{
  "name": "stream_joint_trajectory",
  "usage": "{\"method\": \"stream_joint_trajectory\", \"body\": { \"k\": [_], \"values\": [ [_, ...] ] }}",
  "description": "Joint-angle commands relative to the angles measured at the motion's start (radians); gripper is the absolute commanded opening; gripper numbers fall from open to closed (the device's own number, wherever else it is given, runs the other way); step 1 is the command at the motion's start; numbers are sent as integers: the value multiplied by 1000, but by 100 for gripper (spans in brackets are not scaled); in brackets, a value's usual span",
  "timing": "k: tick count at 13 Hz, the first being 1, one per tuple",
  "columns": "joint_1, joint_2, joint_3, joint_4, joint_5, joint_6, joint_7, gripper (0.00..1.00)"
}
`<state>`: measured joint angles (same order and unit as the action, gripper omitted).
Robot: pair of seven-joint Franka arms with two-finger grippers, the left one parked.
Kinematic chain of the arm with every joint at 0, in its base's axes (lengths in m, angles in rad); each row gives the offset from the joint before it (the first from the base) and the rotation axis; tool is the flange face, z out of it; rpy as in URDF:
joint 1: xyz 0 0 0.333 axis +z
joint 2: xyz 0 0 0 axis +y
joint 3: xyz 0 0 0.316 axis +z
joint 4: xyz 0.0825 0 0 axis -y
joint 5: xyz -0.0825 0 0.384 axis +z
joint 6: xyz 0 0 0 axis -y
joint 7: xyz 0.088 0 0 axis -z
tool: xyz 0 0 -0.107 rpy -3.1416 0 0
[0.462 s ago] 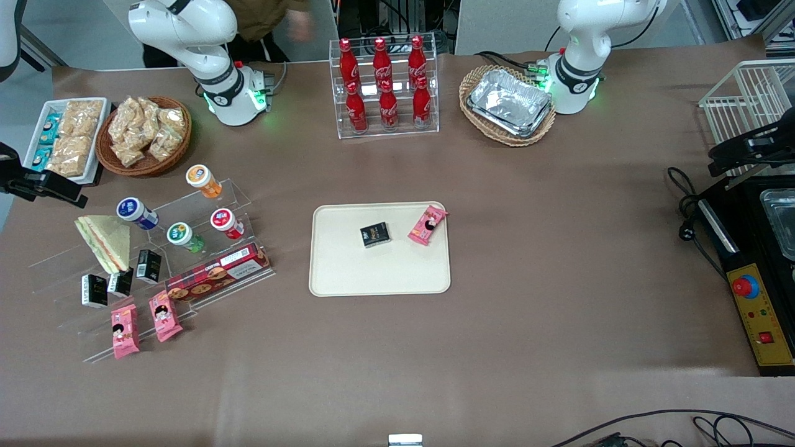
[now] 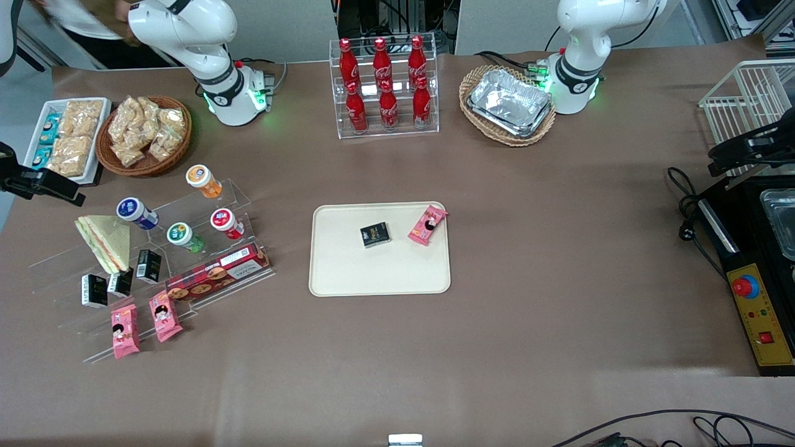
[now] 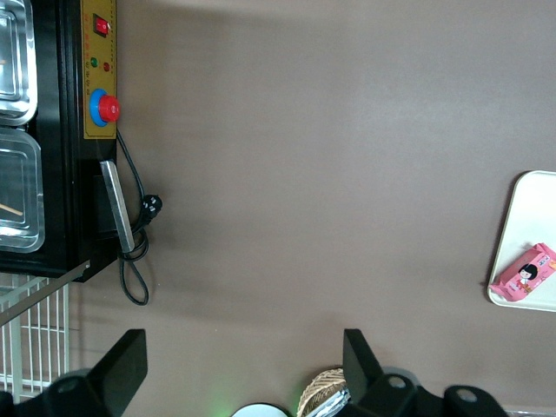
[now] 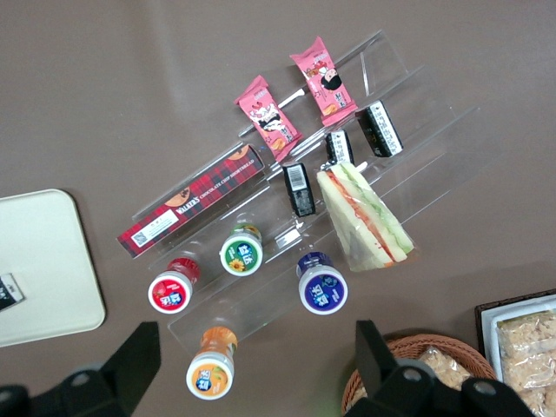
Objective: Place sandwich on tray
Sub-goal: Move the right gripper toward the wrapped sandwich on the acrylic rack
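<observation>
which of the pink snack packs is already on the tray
The pink pack beside the small black box, lying at the tray's edge. The other two pink packs sit on the clear display stand. The gripper hovers above that stand, open.

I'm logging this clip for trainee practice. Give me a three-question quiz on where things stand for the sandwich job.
1. True or false: the sandwich already lies on the tray.
2. What lies on the tray? A) black box and pink snack pack; B) two cola bottles; C) nothing.
3. Fill in: the gripper hangs above the clear ______, open and holding nothing.

Key: 1 false, the sandwich lies on the clear display stand toward the working arm's end of the table. 2 A. 3 display stand.
</observation>
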<state>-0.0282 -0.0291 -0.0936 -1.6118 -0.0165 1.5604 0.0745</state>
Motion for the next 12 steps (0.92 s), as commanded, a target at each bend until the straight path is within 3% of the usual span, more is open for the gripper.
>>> {"method": "stream_joint_trajectory", "body": {
  "k": [1, 3, 5, 6, 9, 12],
  "values": [
    [-6, -31, -23, -2, 4, -71, -12, 100],
    [-4, -57, -43, -25, -2, -72, -21, 100],
    [-6, -67, -44, -45, -66, -72, -106, 100],
    [-12, -74, -55, -69, -68, -56, -123, 100],
    [-50, -124, -81, -222, -68, 97, -273, 100],
    [-70, -160, -83, -376, -68, 268, -309, 100]
  ]
}}
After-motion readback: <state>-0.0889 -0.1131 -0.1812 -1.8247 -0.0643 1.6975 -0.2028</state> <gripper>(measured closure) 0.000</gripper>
